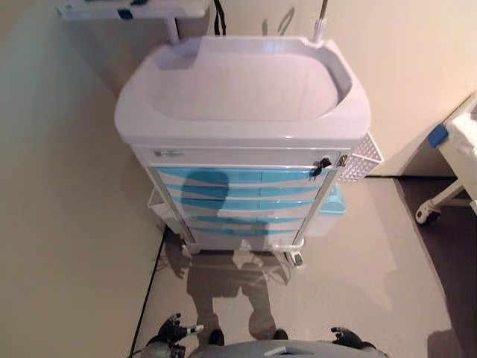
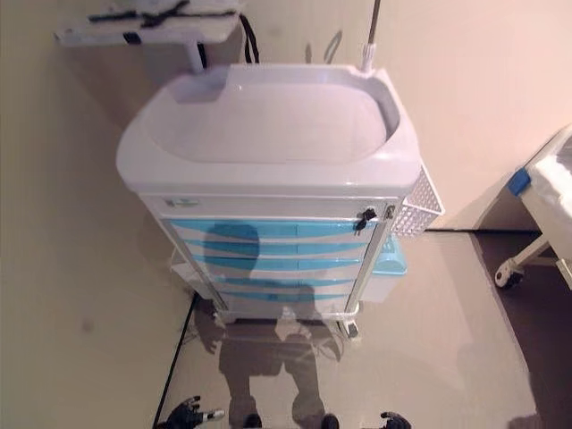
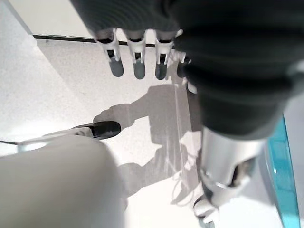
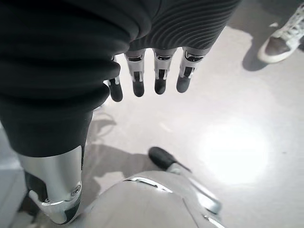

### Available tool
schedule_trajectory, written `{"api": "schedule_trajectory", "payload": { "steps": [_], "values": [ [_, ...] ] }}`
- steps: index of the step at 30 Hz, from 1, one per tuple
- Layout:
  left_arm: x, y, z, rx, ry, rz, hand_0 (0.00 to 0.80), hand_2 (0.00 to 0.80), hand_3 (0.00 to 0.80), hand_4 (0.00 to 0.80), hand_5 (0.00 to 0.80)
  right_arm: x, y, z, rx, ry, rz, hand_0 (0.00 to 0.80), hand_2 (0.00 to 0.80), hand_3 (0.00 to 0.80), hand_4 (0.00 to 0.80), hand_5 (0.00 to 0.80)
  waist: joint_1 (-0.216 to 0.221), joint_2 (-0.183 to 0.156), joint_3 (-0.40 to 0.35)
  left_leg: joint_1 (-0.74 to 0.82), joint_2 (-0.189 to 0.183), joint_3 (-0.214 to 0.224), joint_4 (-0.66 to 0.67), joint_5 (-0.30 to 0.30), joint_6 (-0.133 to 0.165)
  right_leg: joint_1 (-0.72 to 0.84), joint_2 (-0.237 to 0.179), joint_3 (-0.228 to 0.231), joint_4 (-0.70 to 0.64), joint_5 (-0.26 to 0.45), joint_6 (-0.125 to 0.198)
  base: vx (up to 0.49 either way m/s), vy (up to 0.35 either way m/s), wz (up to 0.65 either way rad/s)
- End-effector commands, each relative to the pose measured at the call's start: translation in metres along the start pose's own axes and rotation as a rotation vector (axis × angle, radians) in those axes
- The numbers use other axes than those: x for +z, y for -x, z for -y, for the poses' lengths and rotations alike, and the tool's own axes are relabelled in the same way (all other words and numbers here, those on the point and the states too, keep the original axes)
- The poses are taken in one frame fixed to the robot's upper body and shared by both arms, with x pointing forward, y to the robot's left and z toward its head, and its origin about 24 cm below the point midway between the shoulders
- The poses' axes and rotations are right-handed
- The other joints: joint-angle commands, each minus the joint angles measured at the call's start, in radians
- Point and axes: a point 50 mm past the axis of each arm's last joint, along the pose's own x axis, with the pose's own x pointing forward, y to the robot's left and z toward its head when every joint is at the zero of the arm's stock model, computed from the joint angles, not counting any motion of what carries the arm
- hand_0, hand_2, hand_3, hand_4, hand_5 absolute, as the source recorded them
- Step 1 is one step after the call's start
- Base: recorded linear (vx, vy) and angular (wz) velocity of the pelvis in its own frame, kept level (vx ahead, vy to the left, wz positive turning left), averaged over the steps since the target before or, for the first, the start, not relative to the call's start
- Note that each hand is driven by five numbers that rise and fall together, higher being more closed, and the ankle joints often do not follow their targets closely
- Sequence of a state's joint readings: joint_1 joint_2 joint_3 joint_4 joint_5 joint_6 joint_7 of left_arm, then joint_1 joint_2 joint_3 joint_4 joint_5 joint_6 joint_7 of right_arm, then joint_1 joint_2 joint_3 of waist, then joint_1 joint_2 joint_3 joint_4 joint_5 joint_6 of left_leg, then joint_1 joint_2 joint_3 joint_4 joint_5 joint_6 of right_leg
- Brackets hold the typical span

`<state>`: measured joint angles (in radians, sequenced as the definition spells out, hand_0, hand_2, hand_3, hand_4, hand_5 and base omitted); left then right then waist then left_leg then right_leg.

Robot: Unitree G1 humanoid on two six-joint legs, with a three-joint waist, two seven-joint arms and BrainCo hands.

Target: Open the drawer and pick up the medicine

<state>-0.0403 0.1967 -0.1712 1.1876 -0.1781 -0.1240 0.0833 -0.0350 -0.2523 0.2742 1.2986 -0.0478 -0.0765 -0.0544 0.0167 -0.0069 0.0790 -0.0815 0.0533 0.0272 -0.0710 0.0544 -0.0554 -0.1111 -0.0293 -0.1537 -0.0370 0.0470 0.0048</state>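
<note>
A white medical cart (image 1: pixel 242 97) stands ahead with a stack of light blue drawers (image 1: pixel 238 203) in its front, all closed. A small key lock (image 1: pixel 322 165) sits at the top right of the drawer stack. No medicine shows. My left hand (image 1: pixel 173 332) hangs low at the bottom left, far from the cart, with straight fingers (image 3: pixel 137 57) holding nothing. My right hand (image 1: pixel 347 338) hangs low at the bottom right, with its fingers (image 4: pixel 159 76) straight and empty.
A white mesh basket (image 1: pixel 364 158) hangs on the cart's right side, a light blue bin (image 1: pixel 329 205) below it. A wheeled bed frame (image 1: pixel 455 175) stands at the right. A white shelf (image 1: pixel 134 9) is behind the cart. A person's shoe (image 4: pixel 282 35) shows on the floor.
</note>
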Motion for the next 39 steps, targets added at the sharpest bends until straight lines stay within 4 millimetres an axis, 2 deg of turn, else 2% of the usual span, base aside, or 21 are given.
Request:
{"api": "schedule_trajectory", "payload": {
  "steps": [1, 5, 6, 8, 9, 10, 11, 12, 16, 19, 21, 22, 23, 24, 27, 30, 32, 34, 37, 38, 39],
  "values": [
    [0.066, -0.008, -0.002, 0.043, 0.117, 0.224, 0.0, 0.0, 0.0, 0.0, 0.0, 0.042, -0.004, 0.01, -0.044, 0.021, 0.132, 0.0, 0.0, 0.0, 0.0, 0.0, 0.009, -0.049, 0.073, -0.073, -0.099, 0.034, 0.043, -0.041, 0.071, -0.088, -0.061, 0.062, 0.119, -0.015, 0.086, -0.169, 0.06, -0.12],
    [0.122, -0.002, 0.004, 0.02, 0.233, 0.433, 0.0, 0.0, 0.0, 0.0, 0.0, 0.067, -0.005, 0.024, -0.093, 0.035, 0.204, 0.0, 0.0, 0.0, 0.0, 0.0, 0.013, -0.061, 0.122, -0.223, -0.106, 0.031, 0.146, -0.048, 0.077, -0.215, -0.073, 0.073, 0.181, -0.006, 0.08, -0.181, 0.034, -0.06],
    [0.122, -0.002, 0.004, 0.02, 0.233, 0.433, 0.0, 0.0, 0.0, 0.0, 0.0, 0.067, -0.005, 0.024, -0.093, 0.035, 0.204, 0.0, 0.0, 0.0, 0.0, 0.0, 0.013, -0.061, 0.121, -0.224, -0.106, 0.031, 0.147, -0.048, 0.077, -0.215, -0.073, 0.073, 0.182, -0.006, 0.08, -0.145, 0.01, 0.1],
    [0.155, 0.009, 0.013, -0.038, 0.294, 0.566, 0.0, 0.0, 0.0, 0.0, 0.0, 0.078, -0.004, 0.037, -0.135, 0.043, 0.232, 0.0, 0.0, 0.0, 0.0, 0.0, 0.015, -0.062, 0.142, -0.322, -0.112, 0.02, 0.229, -0.067, 0.084, -0.306, -0.08, 0.071, 0.252, -0.018, 0.072, -0.119, 0.005, 0.13],
    [0.155, 0.009, 0.013, -0.038, 0.294, 0.565, 0.0, 0.0, 0.0, 0.0, 0.0, 0.078, -0.004, 0.037, -0.135, 0.043, 0.232, 0.0, 0.0, 0.0, 0.0, 0.0, 0.015, -0.062, 0.142, -0.323, -0.112, 0.02, 0.23, -0.067, 0.084, -0.307, -0.081, 0.071, 0.252, -0.018, 0.072, -0.103, 0.002, 0.12],
    [0.173, 0.018, 0.018, -0.08, 0.3, 0.64, 0.0, 0.0, 0.0, 0.0, 0.0, 0.087, -0.003, 0.046, -0.166, 0.044, 0.252, 0.0, 0.0, 0.0, 0.0, 0.0, 0.017, -0.056, 0.15, -0.386, -0.117, 0.014, 0.285, -0.081, 0.088, -0.367, -0.087, 0.063, 0.314, -0.036, 0.065, -0.07, 0.005, 0.12],
    [0.173, 0.018, 0.018, -0.079, 0.3, 0.64, 0.0, 0.0, 0.0, 0.0, 0.0, 0.087, -0.003, 0.046, -0.166, 0.044, 0.252, 0.0, 0.0, 0.0, 0.0, 0.0, 0.017, -0.056, 0.149, -0.387, -0.117, 0.014, 0.286, -0.082, 0.088, -0.368, -0.087, 0.063, 0.315, -0.036, 0.065, -0.126, 0.01, 0.19],
    [0.188, 0.025, 0.023, -0.117, 0.291, 0.697, 0.0, 0.0, 0.0, 0.0, 0.0, 0.094, -0.002, 0.054, -0.193, 0.039, 0.265, 0.0, 0.0, 0.0, 0.0, 0.0, 0.018, -0.05, 0.153, -0.439, -0.121, 0.01, 0.328, -0.092, 0.091, -0.414, -0.099, 0.053, 0.367, -0.05, 0.063, -0.055, 0.005, 0.2],
    [0.201, 0.034, 0.028, -0.155, 0.297, 0.761, 0.0, 0.0, 0.0, 0.0, 0.0, 0.098, -0.001, 0.063, -0.22, 0.031, 0.267, 0.0, 0.0, 0.0, 0.0, 0.0, 0.019, -0.04, 0.156, -0.481, -0.128, 0.001, 0.368, -0.102, 0.093, -0.457, -0.11, 0.046, 0.42, -0.064, 0.061, -0.05, 0.007, 0.26],
    [0.219, 0.049, 0.034, -0.235, 0.38, 0.841, 0.0, 0.0, 0.0, 0.0, 0.0, 0.104, 0.0, 0.071, -0.251, 0.012, 0.283, 0.0, 0.0, 0.0, 0.0, 0.0, 0.022, -0.028, 0.156, -0.539, -0.134, -0.002, 0.433, -0.123, 0.094, -0.514, -0.121, 0.039, 0.493, -0.09, 0.054, -0.027, 0.002, 0.14],
    [0.222, 0.053, 0.036, -0.258, 0.411, 0.857, 0.0, 0.0, 0.0, 0.0, 0.0, 0.104, 0.0, 0.072, -0.254, 0.008, 0.28, 0.0, 0.0, 0.0, 0.0, 0.0, 0.023, -0.025, 0.156, -0.552, -0.136, 0.0, 0.45, -0.13, 0.095, -0.526, -0.123, 0.038, 0.51, -0.096, 0.053, 0.023, -0.004, 0.12],
    [0.226, 0.059, 0.037, -0.296, 0.471, 0.88, 0.0, 0.0, 0.0, 0.0, 0.0, 0.106, 0.0, 0.073, -0.256, 0.002, 0.284, 0.0, 0.0, 0.0, 0.0, 0.0, 0.023, -0.023, 0.157, -0.557, -0.135, -0.004, 0.481, -0.166, 0.091, -0.539, -0.124, 0.044, 0.552, -0.132, 0.058, -0.005, 0.009, 0.08],
    [0.227, 0.059, 0.037, -0.296, 0.471, 0.882, 0.0, 0.0, 0.0, 0.0, 0.0, 0.106, 0.001, 0.073, -0.257, 0.001, 0.286, 0.0, 0.0, 0.0, 0.0, 0.0, 0.022, -0.022, 0.155, -0.57, -0.135, 0.0, 0.472, -0.138, 0.096, -0.55, -0.125, 0.039, 0.54, -0.106, 0.051, 0.072, -0.001, 0.11],
    [0.229, 0.062, 0.039, -0.325, 0.517, 0.888, 0.0, 0.0, 0.0, 0.0, 0.0, 0.105, 0.0, 0.073, -0.255, 0.004, 0.283, 0.0, 0.0, 0.0, 0.0, 0.0, 0.022, -0.023, 0.155, -0.566, -0.135, -0.002, 0.493, -0.171, 0.092, -0.548, -0.126, 0.044, 0.566, -0.135, 0.058, 0.005, 0.003, 0.08],
    [0.245, 0.08, 0.046, -0.456, 0.718, 0.943, 0.0, 0.0, 0.0, 0.0, 0.0, 0.102, 0.0, 0.072, -0.252, 0.012, 0.27, 0.0, 0.0, 0.0, 0.0, 0.0, 0.017, -0.025, 0.15, -0.583, -0.132, 0.0, 0.51, -0.182, 0.091, -0.568, -0.124, 0.047, 0.582, -0.141, 0.056, 0.028, -0.002, 0.02],
    [0.25, 0.086, 0.05, -0.531, 0.792, 0.947, 0.0, 0.0, 0.0, 0.0, 0.0, 0.101, 0.0, 0.073, -0.253, 0.02, 0.263, 0.0, 0.0, 0.0, 0.0, 0.0, 0.012, -0.026, 0.144, -0.586, -0.13, 0.005, 0.512, -0.184, 0.091, -0.575, -0.122, 0.047, 0.58, -0.14, 0.056, 0.0, 0.0, 0.0],
    [0.263, 0.092, 0.061, -0.64, 0.909, 0.931, 0.0, 0.0, 0.0, 0.0, 0.0, 0.099, 0.0, 0.073, -0.248, 0.038, 0.253, 0.0, 0.0, 0.0, 0.0, 0.0, 0.001, -0.029, 0.135, -0.586, -0.125, 0.011, 0.506, -0.188, 0.09, -0.584, -0.117, 0.051, 0.575, -0.14, 0.058, 0.01, 0.021, -0.04],
    [0.266, 0.092, 0.063, -0.653, 0.936, 0.919, 0.0, 0.0, 0.0, 0.0, 0.0, 0.1, -0.001, 0.073, -0.247, 0.043, 0.253, 0.0, 0.0, 0.0, 0.0, 0.0, -0.003, -0.031, 0.132, -0.588, -0.123, 0.012, 0.508, -0.19, 0.089, -0.587, -0.115, 0.053, 0.574, -0.139, 0.058, 0.011, 0.016, -0.09],
    [0.283, 0.097, 0.067, -0.702, 0.998, 0.927, 0.0, 0.0, 0.0, 0.0, 0.0, 0.099, -0.001, 0.072, -0.243, 0.061, 0.253, 0.0, 0.0, 0.0, 0.0, 0.0, -0.017, -0.036, 0.121, -0.593, -0.116, 0.021, 0.512, -0.197, 0.088, -0.6, -0.108, 0.061, 0.571, -0.136, 0.06, 0.013, 0.026, -0.16],
    [0.297, 0.102, 0.064, -0.702, 1.01, 0.964, 0.0, 0.0, 0.0, 0.0, 0.0, 0.1, 0.0, 0.073, -0.243, 0.066, 0.261, 0.0, 0.0, 0.0, 0.0, 0.0, -0.027, -0.042, 0.114, -0.599, -0.111, 0.025, 0.517, -0.202, 0.087, -0.609, -0.103, 0.069, 0.57, -0.135, 0.061, 0.008, 0.019, -0.2],
    [0.297, 0.102, 0.064, -0.702, 1.01, 0.965, 0.0, 0.0, 0.0, 0.0, 0.0, 0.1, 0.0, 0.073, -0.243, 0.066, 0.261, 0.0, 0.0, 0.0, 0.0, 0.0, -0.027, -0.042, 0.115, -0.6, -0.111, 0.025, 0.517, -0.202, 0.087, -0.61, -0.103, 0.069, 0.57, -0.135, 0.061, 0.005, 0.016, -0.24]
  ]
}}
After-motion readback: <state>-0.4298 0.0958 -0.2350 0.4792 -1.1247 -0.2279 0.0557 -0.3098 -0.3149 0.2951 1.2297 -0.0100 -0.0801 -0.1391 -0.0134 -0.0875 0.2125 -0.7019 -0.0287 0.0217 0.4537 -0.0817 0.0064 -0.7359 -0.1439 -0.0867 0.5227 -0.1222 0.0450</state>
